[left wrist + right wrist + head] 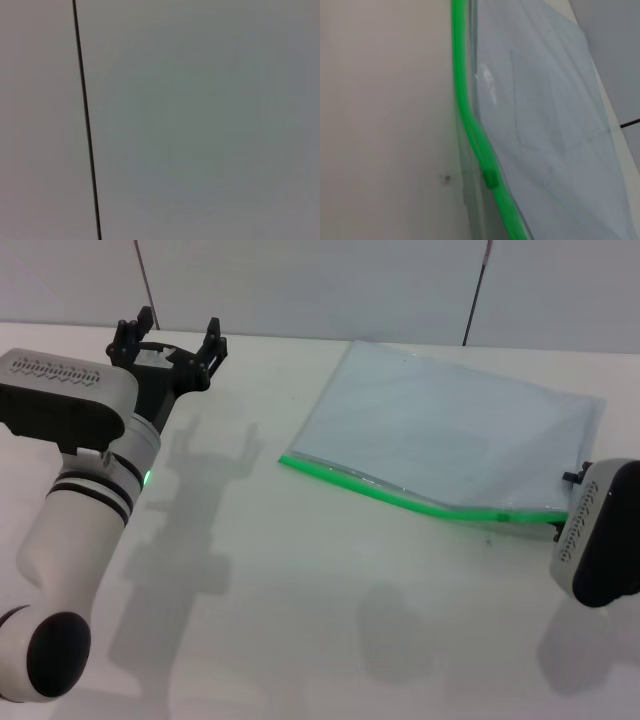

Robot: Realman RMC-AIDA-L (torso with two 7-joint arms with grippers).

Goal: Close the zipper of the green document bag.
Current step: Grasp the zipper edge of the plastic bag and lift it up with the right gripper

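The green document bag (450,425) lies flat on the white table, right of centre, translucent pale blue-grey. Its zipper (400,496) runs as a bright green strip along the near long edge. The strip bulges upward near its right end. A small green slider tab (491,178) sits on the strip (462,95) in the right wrist view, close to the camera. My right arm's wrist (600,535) hovers at the right end of the zipper and hides the gripper. My left gripper (170,340) is open and empty at the table's far left, well away from the bag.
The white table (300,620) extends in front of the bag. A grey wall with dark panel seams (87,125) stands behind the table's far edge. A tiny dark speck (446,178) marks the tabletop beside the zipper.
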